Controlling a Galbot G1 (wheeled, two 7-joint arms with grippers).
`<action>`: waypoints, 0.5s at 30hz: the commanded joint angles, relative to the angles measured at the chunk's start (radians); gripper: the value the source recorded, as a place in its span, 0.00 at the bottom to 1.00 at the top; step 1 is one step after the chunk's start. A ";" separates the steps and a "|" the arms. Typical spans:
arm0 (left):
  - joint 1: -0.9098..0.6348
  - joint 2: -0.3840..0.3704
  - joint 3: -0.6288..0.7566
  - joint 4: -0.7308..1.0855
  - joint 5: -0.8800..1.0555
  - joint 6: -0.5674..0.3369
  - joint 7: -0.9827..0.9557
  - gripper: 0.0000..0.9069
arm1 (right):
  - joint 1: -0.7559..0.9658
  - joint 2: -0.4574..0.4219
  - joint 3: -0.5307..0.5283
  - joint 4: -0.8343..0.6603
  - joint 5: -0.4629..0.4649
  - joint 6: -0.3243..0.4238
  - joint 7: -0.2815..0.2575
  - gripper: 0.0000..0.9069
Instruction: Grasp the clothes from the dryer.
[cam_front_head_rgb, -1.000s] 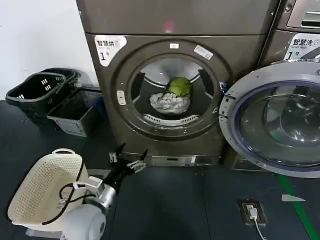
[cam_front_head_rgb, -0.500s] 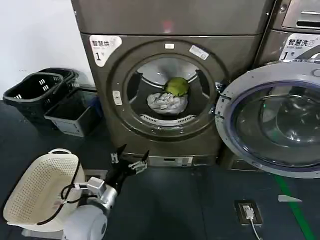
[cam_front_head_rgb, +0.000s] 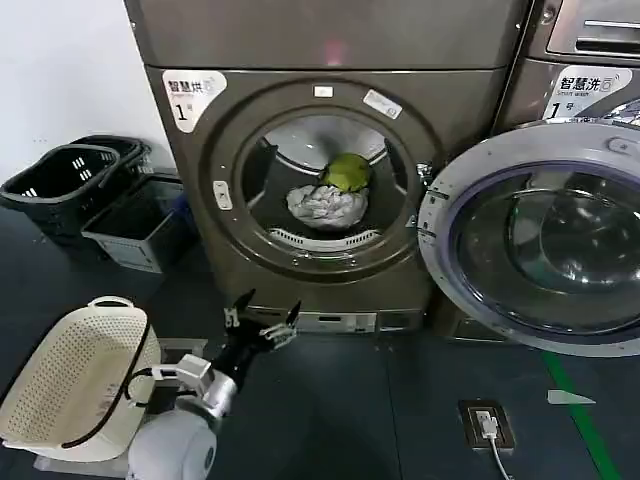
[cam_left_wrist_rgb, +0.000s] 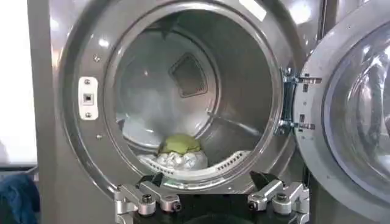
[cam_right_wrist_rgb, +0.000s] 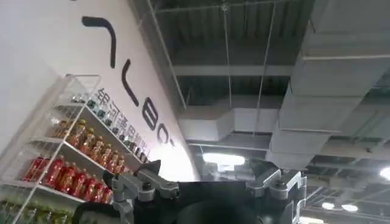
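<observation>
Dryer (cam_front_head_rgb: 320, 180) stands front and centre, bronze-grey, white corner label marked 1 (cam_front_head_rgb: 193, 93) at its upper left, porthole open onto a silver drum. Inside the drum, on the lower part, the whitish-grey fabric bundle (cam_front_head_rgb: 326, 205) lies wrinkled, with the smaller yellow-green bundle (cam_front_head_rgb: 347, 170) resting on its upper right and touching it. In the left wrist view the same pair sits low in the drum: yellow-green bundle (cam_left_wrist_rgb: 180, 144) on top of the whitish-grey one (cam_left_wrist_rgb: 173, 162), both behind the drum lip. The glass door (cam_front_head_rgb: 545, 240) with a silver rim is swung wide to the right, hinged at the porthole's right edge. Left tool (cam_front_head_rgb: 262, 323) hovers low in front of the dryer, below the porthole and well apart from the clothes, its fingers spread wide and holding nothing; in its own wrist view the left tool (cam_left_wrist_rgb: 212, 189) points at the porthole. Right tool (cam_right_wrist_rgb: 210, 182) points up toward a ceiling and a shelf of bottles (cam_right_wrist_rgb: 67, 164), fingers spread, empty. A cream perforated laundry basket (cam_front_head_rgb: 70, 375) sits on the dark floor to the left of the arm; dark baskets (cam_front_head_rgb: 95, 190) stand by the white wall, left of the dryer.
</observation>
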 joint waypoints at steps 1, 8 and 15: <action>0.003 0.001 0.002 -0.001 0.001 0.002 0.002 1.00 | -0.001 0.001 0.001 0.001 -0.001 -0.001 0.000 1.00; 0.002 -0.001 0.006 0.001 0.004 0.001 0.001 1.00 | -0.007 0.002 0.008 0.000 -0.005 -0.001 -0.002 1.00; 0.003 -0.004 0.008 0.002 0.008 0.001 0.002 1.00 | -0.010 0.002 0.009 0.000 -0.019 -0.001 -0.010 1.00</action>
